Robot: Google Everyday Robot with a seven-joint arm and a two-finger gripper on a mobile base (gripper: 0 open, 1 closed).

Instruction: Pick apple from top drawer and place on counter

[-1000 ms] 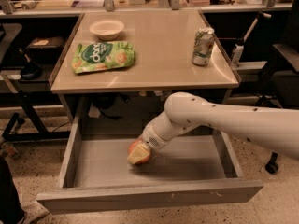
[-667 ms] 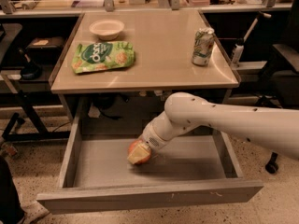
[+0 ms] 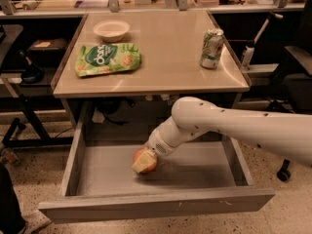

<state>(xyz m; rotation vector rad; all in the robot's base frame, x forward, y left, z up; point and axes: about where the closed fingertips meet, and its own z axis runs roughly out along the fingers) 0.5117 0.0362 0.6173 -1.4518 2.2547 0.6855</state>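
The apple [image 3: 139, 154], red-orange, lies on the grey bottom of the open top drawer [image 3: 195, 174], a little left of its middle. My gripper [image 3: 145, 161], at the end of the white arm that reaches down from the right, is right on the apple and covers its front. The apple rests low in the drawer and is not lifted. The beige counter [image 3: 161, 52] is above the drawer.
On the counter stand a white bowl [image 3: 111, 29] at the back left, a green snack bag [image 3: 107, 58] in front of it and a soda can [image 3: 211, 48] at the right edge. Desks and chair legs surround the counter. The drawer's front panel [image 3: 156, 204] juts toward me.
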